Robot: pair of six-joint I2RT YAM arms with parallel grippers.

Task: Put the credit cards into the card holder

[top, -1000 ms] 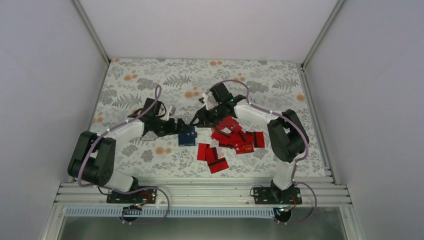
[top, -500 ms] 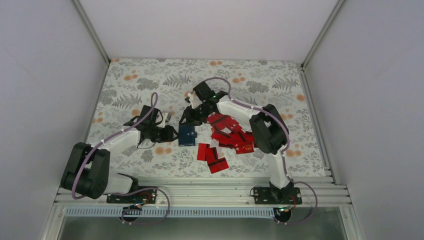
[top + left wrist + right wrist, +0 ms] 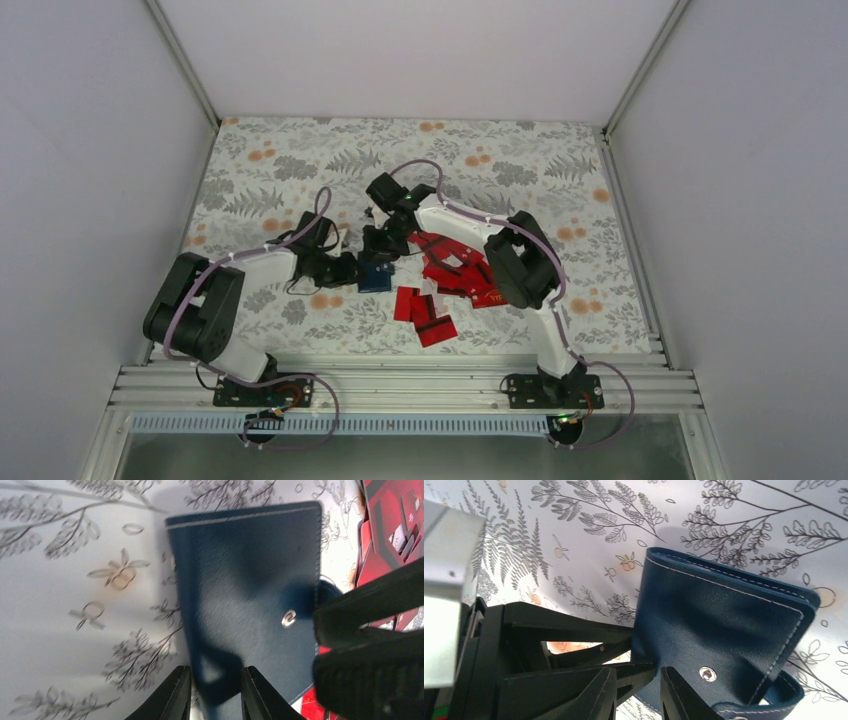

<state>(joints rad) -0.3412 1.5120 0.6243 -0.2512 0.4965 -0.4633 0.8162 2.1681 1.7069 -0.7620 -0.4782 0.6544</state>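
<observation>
We find the left gripper (image 3: 215,672), lately wide, now pinching the card holder (image 3: 375,272) on the table (image 3: 300,150) beside the credit cards (image 3: 455,275), the right gripper (image 3: 638,677) narrowed astride it, grip uncertain: holder being secured.

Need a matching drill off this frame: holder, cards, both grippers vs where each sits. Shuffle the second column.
Column 1
1. dark navy flat card holder
2. thin red rectangular credit cards
3. left gripper
4. right gripper

Column 2
A. loose heap on the floral-print tablecloth, right of the holder
B. reaches the holder from the far side
C. its edges sit between the fingers of both grippers
D. reaches the holder from the left

Pairs: 1-C, 2-A, 3-D, 4-B
</observation>
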